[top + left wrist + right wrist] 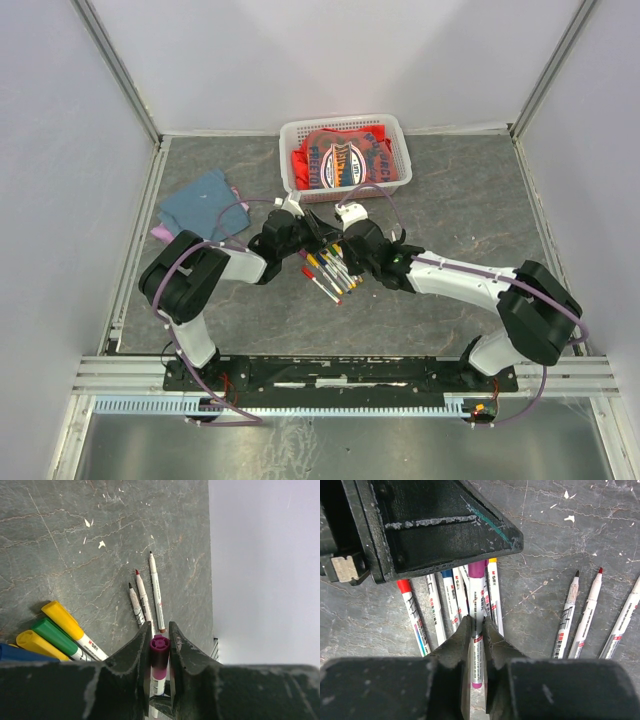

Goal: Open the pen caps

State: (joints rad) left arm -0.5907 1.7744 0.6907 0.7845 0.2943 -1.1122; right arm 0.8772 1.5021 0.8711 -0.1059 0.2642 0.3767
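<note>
Three uncapped pens (145, 600) lie on the counter (75, 530). Mid-counter, over the capped pens (62, 625), the purple pen (478, 605) is clenched at its barrel by the right tool (477, 630) and at its purple cap (159, 647) by the left tool (160, 639). Most caps seem left to be pulled.

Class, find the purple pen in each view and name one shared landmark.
Top external: centre, hidden where left tool meets right tool.
Left wrist: purple pen bottom centre, capped end in left tool.
Right wrist: centre, barrel in right tool.
Shared landmark: loose pens beside it.
</note>
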